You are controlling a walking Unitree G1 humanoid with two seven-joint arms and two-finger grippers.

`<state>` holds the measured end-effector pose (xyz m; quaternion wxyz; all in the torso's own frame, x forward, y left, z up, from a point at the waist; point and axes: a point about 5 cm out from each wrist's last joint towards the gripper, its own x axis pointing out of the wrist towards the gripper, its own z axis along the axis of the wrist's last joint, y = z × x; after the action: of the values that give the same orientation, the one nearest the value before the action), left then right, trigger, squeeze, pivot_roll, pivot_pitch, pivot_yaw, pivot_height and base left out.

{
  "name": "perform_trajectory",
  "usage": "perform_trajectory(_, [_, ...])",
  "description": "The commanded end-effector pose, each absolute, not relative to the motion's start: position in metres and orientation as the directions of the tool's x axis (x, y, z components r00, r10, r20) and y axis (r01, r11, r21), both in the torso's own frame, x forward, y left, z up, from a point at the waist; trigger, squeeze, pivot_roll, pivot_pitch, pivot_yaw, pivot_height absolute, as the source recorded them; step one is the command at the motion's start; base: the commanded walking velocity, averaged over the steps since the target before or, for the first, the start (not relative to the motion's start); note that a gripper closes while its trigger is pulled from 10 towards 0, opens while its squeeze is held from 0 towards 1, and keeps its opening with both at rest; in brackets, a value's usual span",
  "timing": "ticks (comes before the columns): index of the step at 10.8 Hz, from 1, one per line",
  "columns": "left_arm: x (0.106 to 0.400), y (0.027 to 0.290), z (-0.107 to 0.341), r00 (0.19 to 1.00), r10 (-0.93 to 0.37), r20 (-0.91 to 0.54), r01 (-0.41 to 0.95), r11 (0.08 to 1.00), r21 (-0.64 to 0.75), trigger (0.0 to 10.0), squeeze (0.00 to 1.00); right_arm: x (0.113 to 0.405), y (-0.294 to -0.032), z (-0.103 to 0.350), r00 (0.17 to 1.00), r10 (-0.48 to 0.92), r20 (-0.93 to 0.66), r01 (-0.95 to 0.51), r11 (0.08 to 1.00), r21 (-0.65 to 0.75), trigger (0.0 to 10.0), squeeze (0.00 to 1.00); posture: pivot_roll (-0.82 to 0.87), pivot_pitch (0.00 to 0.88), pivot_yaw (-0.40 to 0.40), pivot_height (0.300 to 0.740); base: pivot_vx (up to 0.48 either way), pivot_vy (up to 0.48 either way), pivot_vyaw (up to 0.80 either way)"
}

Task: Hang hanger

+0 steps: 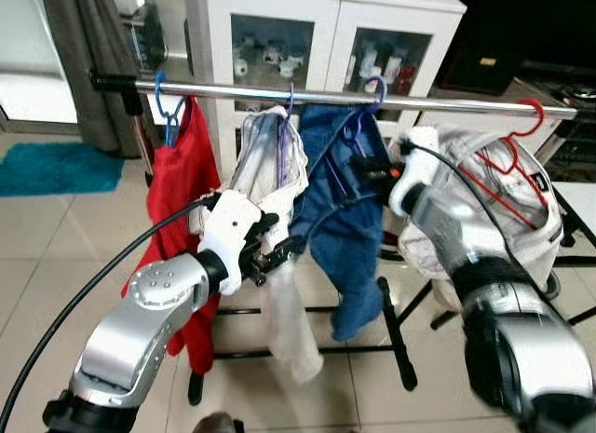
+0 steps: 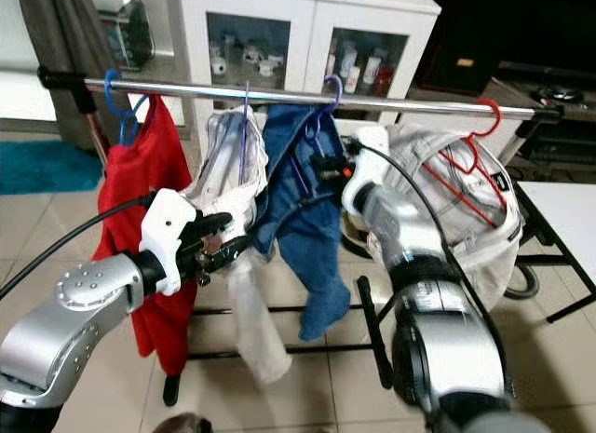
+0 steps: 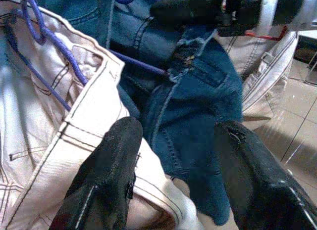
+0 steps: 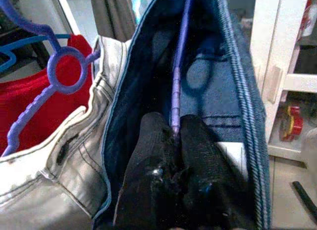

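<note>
A steel rail [image 1: 447, 101] carries several hangers with clothes. The blue jeans [image 1: 346, 219] hang from a purple hanger whose hook [image 1: 374, 87] is over the rail. My right gripper [image 4: 173, 131] reaches into the jeans' waist and is shut on that hanger's purple bar [image 4: 178, 71]. My left gripper [image 3: 181, 156] is open, lower down between the white jeans [image 3: 44, 121] and the blue jeans [image 3: 198, 106]. One of its fingers [image 3: 111, 175] touches the white waistband. The white jeans [image 1: 270, 163] hang on their own purple hanger.
A red garment [image 1: 175, 186] on a blue hanger hangs at the rail's left end. A pale garment on a red hanger [image 1: 517, 144] hangs at the right end. A white glass-door cabinet [image 1: 317, 42] stands behind. The rack's black feet [image 1: 396, 331] rest on tiled floor.
</note>
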<state>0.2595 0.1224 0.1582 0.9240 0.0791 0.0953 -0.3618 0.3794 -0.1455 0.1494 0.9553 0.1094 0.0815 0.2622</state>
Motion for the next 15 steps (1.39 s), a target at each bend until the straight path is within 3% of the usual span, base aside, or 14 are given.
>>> perform_trajectory(1, [0.263, 0.121, 0.159, 0.724, -0.65, -0.23, 0.682, 0.725, 0.097, 10.0, 0.0, 0.383, -0.157, 0.201, 0.852, 0.517, 0.084, -0.524, 0.839, 0.146, 0.0, 0.0, 0.02, 0.0, -0.072, 0.74, 0.0, 0.0, 0.0])
perform_trajectory(5, [0.271, 0.122, 0.15, 0.768, -0.596, -0.233, 0.629, 0.771, 0.1, 10.0, 0.0, 0.361, -0.164, 0.184, 0.885, 0.466, 0.01, -0.464, 0.883, -0.068, 0.0, 0.0, 0.01, 0.0, -0.054, 0.74, 0.0, 0.0, 0.0])
perform_trajectory(10, [0.275, 0.131, 0.136, 0.824, -0.515, -0.237, 0.548, 0.83, 0.103, 10.0, 0.0, 0.321, -0.169, 0.141, 0.9, 0.424, -0.099, -0.43, 0.901, -0.056, 0.0, 0.0, 0.02, 0.0, -0.071, 0.74, 0.0, 0.0, 0.0])
perform_trajectory(15, [0.279, 0.13, 0.13, 0.826, -0.512, -0.235, 0.544, 0.833, 0.097, 10.0, 0.0, 0.288, -0.185, 0.124, 0.932, 0.334, -0.143, -0.342, 0.939, -0.04, 0.0, 0.0, -0.02, 0.0, -0.04, 0.74, 0.0, 0.0, 0.0])
